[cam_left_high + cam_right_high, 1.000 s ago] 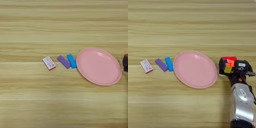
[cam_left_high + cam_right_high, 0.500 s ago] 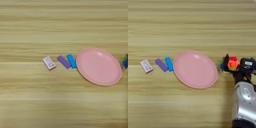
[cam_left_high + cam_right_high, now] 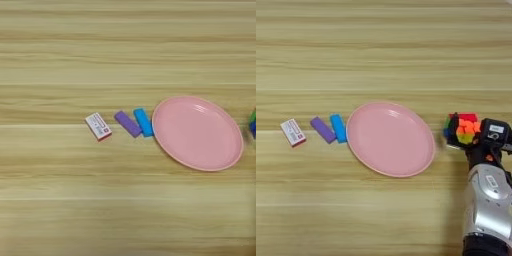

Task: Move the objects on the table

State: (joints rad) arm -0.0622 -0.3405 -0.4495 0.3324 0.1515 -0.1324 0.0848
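hand [image 3: 468, 134]: open around puzzle cube [image 3: 462, 129], not gripping it | purple bar [image 3: 128, 123], blue bar [image 3: 143, 122]: long axes run near-to-far, slightly tilted

My table [image 3: 125, 55] carries, toward its left edge, a white-and-red box [image 3: 98, 126], purple bar [image 3: 128, 123], blue bar [image 3: 143, 122], then pink plate [image 3: 197, 133].

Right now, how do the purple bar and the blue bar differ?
The purple bar is darker, lies further left and slants more; the blue bar is bright, sits more upright in the picture and lies right beside the pink plate. Both lie flat on the table, side by side, similar in size.
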